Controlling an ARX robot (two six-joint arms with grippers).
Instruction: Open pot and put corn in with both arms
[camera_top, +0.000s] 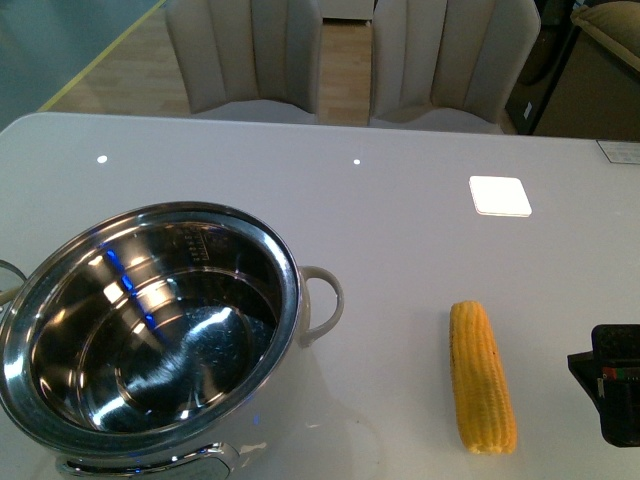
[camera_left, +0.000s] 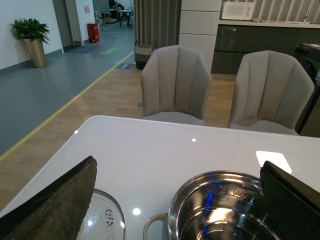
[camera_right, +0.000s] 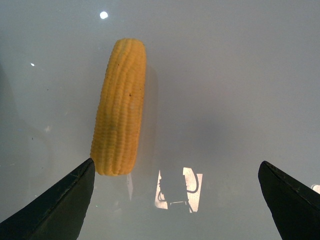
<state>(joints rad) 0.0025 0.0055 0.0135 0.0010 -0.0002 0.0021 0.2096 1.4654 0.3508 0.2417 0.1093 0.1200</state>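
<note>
The pot (camera_top: 288, 285) stands open at the table's (camera_top: 400, 190) near left corner. Its glass lid (camera_left: 105, 220) lies flat just beside it toward the left edge, leaving the inside free for the corn (camera_top: 482, 378). The left gripper (camera_left: 177, 164) hovers above, fingers spread wide and empty. The corn lies by the near edge, right of the pot, and the right gripper (camera_right: 176, 162) looks down at it with fingers wide apart, apparently lining up a grasp.

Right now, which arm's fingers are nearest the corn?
The right arm's fingers: the corn lies just ahead of them, and they are open. The left arm's fingers face the pot instead.
</note>
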